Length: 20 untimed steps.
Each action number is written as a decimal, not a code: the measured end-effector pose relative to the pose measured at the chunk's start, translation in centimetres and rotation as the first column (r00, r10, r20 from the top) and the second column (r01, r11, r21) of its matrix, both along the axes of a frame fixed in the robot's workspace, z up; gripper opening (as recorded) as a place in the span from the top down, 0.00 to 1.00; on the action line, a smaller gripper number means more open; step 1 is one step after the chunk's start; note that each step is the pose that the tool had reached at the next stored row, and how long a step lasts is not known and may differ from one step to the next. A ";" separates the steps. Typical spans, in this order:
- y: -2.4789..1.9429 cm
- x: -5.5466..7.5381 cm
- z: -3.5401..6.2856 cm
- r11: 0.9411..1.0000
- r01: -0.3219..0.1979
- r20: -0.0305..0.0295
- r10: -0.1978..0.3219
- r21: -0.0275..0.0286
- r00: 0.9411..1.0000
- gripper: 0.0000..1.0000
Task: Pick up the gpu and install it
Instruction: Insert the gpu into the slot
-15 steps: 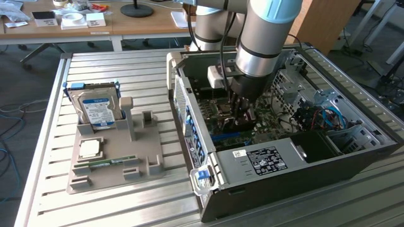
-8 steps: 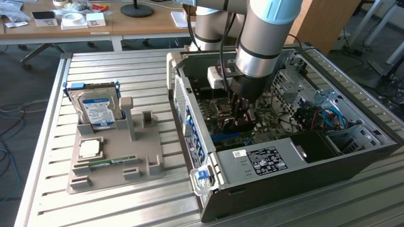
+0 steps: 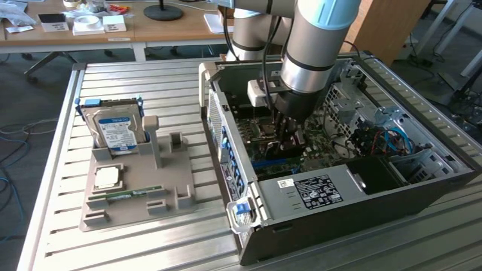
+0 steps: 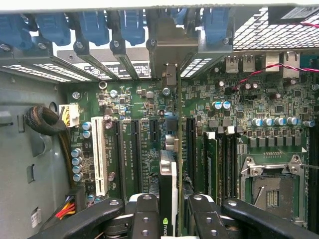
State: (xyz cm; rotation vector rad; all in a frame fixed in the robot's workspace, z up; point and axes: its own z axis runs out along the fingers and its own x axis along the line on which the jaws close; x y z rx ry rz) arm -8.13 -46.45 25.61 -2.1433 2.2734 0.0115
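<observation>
My gripper (image 3: pixel 290 135) reaches down inside the open computer case (image 3: pixel 391 186), over the motherboard (image 4: pixel 279 114). It is shut on the gpu (image 4: pixel 168 174), which I see edge-on between the two black fingers (image 4: pixel 147 216). The card has a pale edge with a green logo, and its silver end bracket (image 4: pixel 167 50) stands against the case's rear slot openings. It runs along the board between the long black expansion slots (image 4: pixel 191 144). Whether its lower edge sits in a slot is hidden. In the exterior view the card is a dark shape (image 3: pixel 283 151) under the fingers.
Blue slot clips (image 4: pixel 94 25) line the rear wall. A white slot (image 4: pixel 99 154) and the bare CPU socket (image 4: pixel 271 189) flank the card. Outside the case, a grey holder (image 3: pixel 177 200) carries a hard drive (image 3: pixel 117 132), a CPU (image 3: pixel 108 178) and a green RAM stick (image 3: pixel 124 195).
</observation>
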 end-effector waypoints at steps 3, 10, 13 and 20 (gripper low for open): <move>0.00 0.0 -0.07 1.000 0.000 0.000 0.000 0.000 1.000 0.73; -0.01 0.0 -0.21 1.000 0.000 0.000 0.000 0.000 1.000 0.73; -0.01 0.0 -0.22 1.000 0.000 0.000 0.000 0.000 1.000 0.73; 0.00 0.0 -0.32 1.000 0.000 0.000 0.000 0.000 1.000 0.73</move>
